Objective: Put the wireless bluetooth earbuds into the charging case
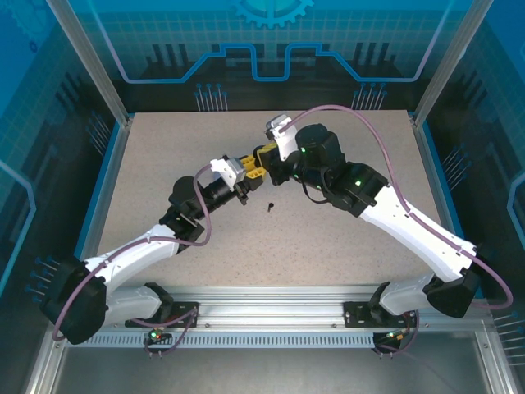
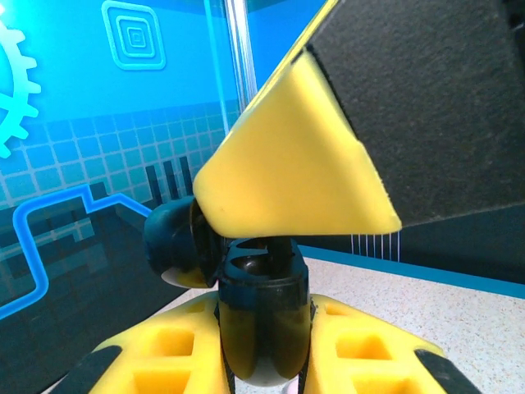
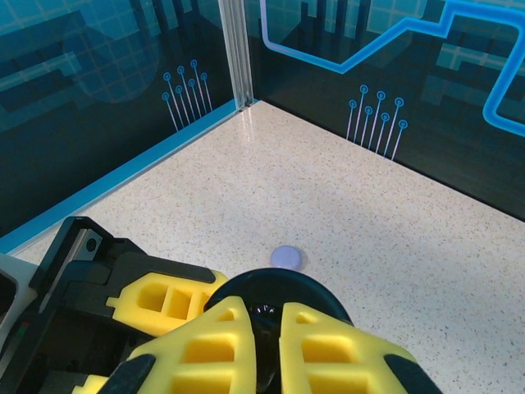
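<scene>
Black case [image 2: 262,316], black earbud [image 1: 271,206], speckled beige table [image 3: 369,213]

Bare table [image 1: 164,164] surrounds a lone black earbud [image 1: 271,205], glass walls [image 1: 82,66] beyond.

A speckled table [image 1: 164,164] (pale, beige-grey) has blue patterned panels [image 1: 271,49] behind it and a metal rail [image 1: 271,316] along its near edge.

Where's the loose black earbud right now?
In the top view, the tiny black stemmed earbud lies on the speckled tabletop near its centre, just nearward of where the left claw and right claw meet.
</scene>
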Robot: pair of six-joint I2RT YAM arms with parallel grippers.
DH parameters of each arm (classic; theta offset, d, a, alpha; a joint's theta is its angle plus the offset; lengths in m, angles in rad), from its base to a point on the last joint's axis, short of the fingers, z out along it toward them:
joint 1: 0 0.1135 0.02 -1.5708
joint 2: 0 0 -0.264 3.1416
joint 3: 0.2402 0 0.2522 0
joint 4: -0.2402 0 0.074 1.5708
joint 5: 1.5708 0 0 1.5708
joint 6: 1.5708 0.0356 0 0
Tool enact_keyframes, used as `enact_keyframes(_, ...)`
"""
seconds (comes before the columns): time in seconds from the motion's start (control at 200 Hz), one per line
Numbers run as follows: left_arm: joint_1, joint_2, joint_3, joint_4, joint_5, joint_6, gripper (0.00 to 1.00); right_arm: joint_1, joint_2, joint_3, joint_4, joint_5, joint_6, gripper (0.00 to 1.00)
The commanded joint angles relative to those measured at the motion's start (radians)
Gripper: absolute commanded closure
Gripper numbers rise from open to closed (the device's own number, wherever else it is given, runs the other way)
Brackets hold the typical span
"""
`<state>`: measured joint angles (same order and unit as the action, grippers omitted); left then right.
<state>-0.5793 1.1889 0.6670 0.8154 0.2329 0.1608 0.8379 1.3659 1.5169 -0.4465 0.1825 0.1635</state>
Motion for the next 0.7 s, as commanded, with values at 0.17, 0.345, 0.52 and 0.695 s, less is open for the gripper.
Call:
enact_keyframes(0.17,-0.008,-0.003,0.041,0.033,-0.013,0.017,1.00,0.013,-0.004,0.008,-0.022,-0.041,-0.019,0.89)
enact_keyframes(0.345,-0.007,0.001,0.041,0.026,-0.012,0.009,1.00,0.020,0.025,0.046,-0.038,-0.044,-0.010,0.76)
enact_keyframes(0.52,-0.008,0.003,0.035,0.027,-0.017,0.003,1.00,-0.022,0.015,0.103,-0.038,-0.066,0.061,0.45)
enact_keyframes(0.695,-0.007,0.007,0.025,0.042,-0.029,0.003,1.00,-0.113,-0.065,0.109,-0.022,-0.100,0.185,0.35)
